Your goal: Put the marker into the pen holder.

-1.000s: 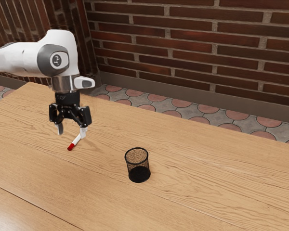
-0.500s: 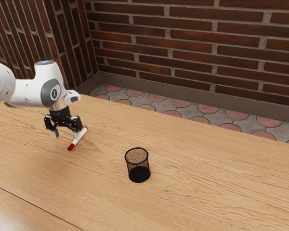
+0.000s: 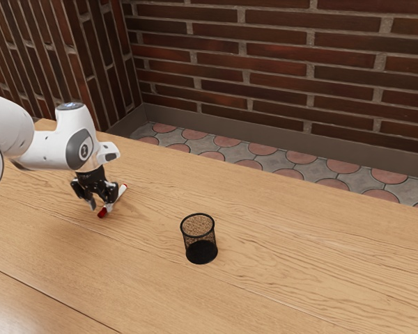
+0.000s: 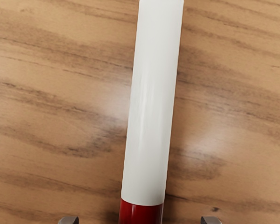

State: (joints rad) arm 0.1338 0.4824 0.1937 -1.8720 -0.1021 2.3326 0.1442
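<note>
Low over the table at the exterior view's left, my gripper is open, its fingers down around the red-capped end of the marker. The marker lies flat on the wood, partly hidden by the nearer finger. Seen from the wrist, the white marker with its red cap runs between the two fingertips of my gripper, with a gap on each side. The pen holder, a round black mesh cup, stands upright with its mouth up, apart from marker and gripper.
The wooden table extends around the pen holder and toward the exterior view's right. Beyond its far edge are a tiled floor and a brick wall.
My hand has come down from above to the marker, shifting slightly toward the exterior view's right over the last half second. Marker and pen holder have stayed where they were.
</note>
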